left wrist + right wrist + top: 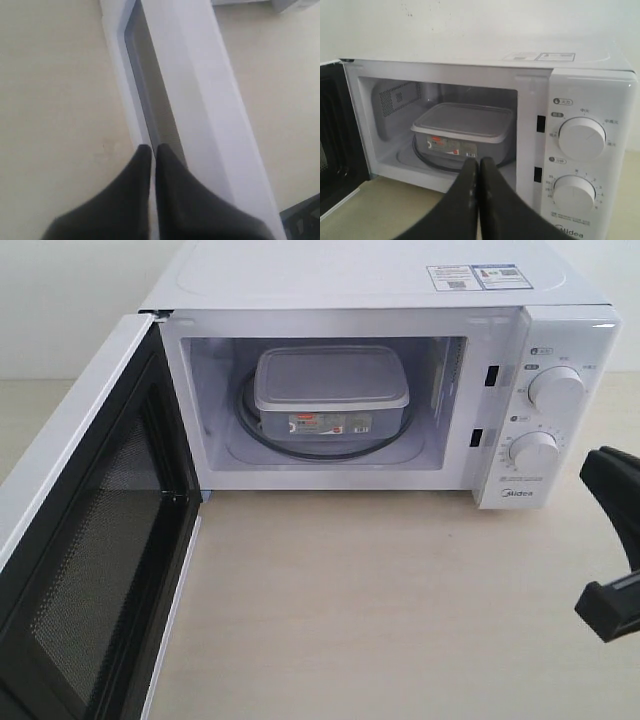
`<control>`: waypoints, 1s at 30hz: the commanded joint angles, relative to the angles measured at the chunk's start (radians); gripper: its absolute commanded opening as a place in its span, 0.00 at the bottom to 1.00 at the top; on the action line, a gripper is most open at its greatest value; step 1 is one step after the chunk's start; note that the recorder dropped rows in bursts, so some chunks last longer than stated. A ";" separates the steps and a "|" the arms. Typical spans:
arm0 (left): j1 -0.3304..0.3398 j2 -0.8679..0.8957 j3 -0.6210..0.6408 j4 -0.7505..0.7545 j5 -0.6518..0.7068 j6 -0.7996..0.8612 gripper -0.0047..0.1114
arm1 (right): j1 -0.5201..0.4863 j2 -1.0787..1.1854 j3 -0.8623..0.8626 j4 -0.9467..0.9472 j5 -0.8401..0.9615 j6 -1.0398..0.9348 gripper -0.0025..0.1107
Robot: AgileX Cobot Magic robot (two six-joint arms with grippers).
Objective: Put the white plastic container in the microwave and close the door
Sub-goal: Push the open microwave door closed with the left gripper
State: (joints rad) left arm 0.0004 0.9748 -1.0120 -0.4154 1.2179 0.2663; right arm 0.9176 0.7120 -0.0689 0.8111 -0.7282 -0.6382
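White plastic container (331, 390) sits inside the microwave (400, 280), whose door (90, 540) hangs wide open. My left gripper (153, 147) and right gripper (478, 161) both have jaws pressed together, empty. Left tips may be touching the door's outer face; a push could skid off, leaving it unlatched.

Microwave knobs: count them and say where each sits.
2. The upper knob sits on the microwave's control panel; the lower knob is directly below it. None seems hidden.
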 commanded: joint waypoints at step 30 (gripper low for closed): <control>-0.247 0.302 0.184 -0.518 -0.282 0.493 0.08 | 0.000 -0.042 -0.003 -0.790 -0.075 0.708 0.02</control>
State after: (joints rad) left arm -0.2189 1.2498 -0.8319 -0.8583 1.0016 0.7177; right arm 0.9176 0.6722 -0.0690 0.1980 -0.7499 -0.0606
